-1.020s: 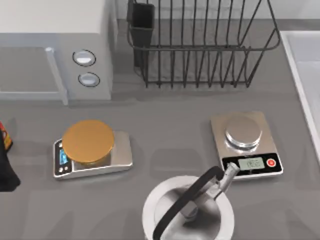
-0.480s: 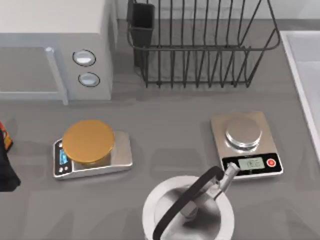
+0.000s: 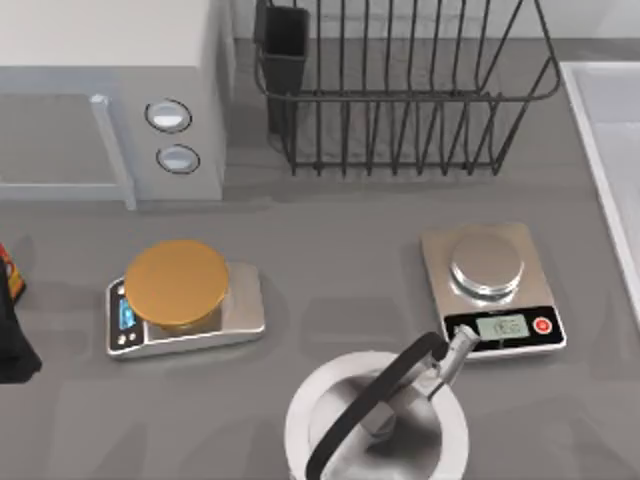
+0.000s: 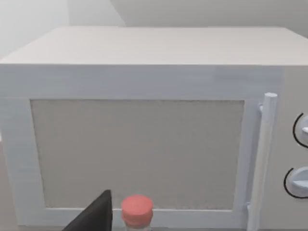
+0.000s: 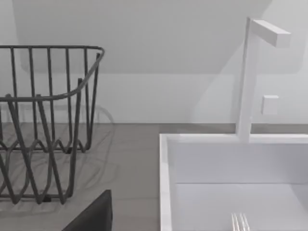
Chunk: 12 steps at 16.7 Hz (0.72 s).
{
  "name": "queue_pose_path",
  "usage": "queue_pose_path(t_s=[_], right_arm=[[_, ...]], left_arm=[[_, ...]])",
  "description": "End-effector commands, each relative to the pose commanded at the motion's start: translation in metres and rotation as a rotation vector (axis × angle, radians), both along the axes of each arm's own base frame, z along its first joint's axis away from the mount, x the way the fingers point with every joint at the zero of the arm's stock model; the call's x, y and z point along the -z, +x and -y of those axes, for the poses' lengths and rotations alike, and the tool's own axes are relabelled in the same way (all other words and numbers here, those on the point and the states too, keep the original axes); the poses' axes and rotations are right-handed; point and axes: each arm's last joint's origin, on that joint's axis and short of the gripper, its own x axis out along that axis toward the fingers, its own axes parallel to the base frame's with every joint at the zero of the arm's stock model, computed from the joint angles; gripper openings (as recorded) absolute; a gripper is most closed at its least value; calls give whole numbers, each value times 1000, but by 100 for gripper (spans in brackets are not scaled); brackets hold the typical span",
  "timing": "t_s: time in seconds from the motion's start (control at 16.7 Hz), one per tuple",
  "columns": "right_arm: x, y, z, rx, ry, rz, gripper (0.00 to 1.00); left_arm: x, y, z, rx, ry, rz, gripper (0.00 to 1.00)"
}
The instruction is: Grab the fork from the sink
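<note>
The fork's silver tines (image 5: pixel 239 222) poke into the right wrist view at the edge of the picture, lying on the floor of the pale sink (image 5: pixel 165 183); its handle is cut off. In the top view the sink (image 3: pixel 588 130) runs along the table's right edge, and part of its inside is in frame. A dark part of my right gripper (image 5: pixel 94 215) shows close to the camera, short of the sink's near rim and towards the dish rack side. My left arm (image 3: pixel 12 340) sits parked at the table's left edge.
A white faucet (image 5: pixel 248 77) rises behind the sink. The black wire dish rack (image 3: pixel 400 90) stands at the back, with the microwave (image 3: pixel 110 100) to its left. Two scales (image 3: pixel 185 300) (image 3: pixel 493 290) and a kettle (image 3: pixel 378 420) occupy the front. A red-capped bottle (image 4: pixel 137 211) stands before the microwave.
</note>
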Motion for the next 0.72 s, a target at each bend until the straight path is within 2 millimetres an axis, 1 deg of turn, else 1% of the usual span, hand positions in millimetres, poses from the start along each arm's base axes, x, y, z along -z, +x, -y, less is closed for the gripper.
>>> queue_pose_path(t_s=[0.24,0.36,0.54,0.72], right_arm=[[0,0,0,0,0,0,100],[-5,0,0,2,-2,-18,100],[-25,3,1,11,-11,-92,100],[-58,15,3,25,-24,-216,100]], left_arm=[[0,0,0,0,0,0,100],[0,0,0,0,0,0,100],[0,0,0,0,0,0,100],[0,0,0,0,0,0,100]])
